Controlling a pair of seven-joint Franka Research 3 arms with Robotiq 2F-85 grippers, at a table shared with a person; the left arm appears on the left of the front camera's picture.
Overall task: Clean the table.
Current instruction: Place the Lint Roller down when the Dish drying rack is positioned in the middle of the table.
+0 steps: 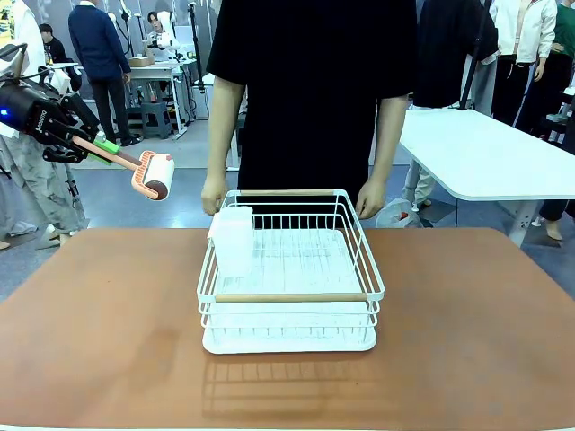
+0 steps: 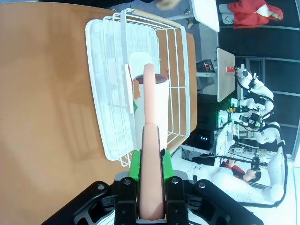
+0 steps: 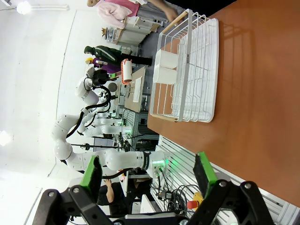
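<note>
Two green pads of my left gripper (image 2: 150, 176) pinched the pink handle of a lint roller (image 1: 154, 174), and I held it up in the air over the left part of the table (image 1: 99, 341). My right gripper (image 3: 149, 176) was spread wide with nothing in it. On the table sat a white wire rack (image 1: 289, 278). A person's hands (image 1: 369, 197) rested at its far edge.

Person's hands (image 1: 214, 193) partly hidden behind wire rack (image 1: 289, 296).
</note>
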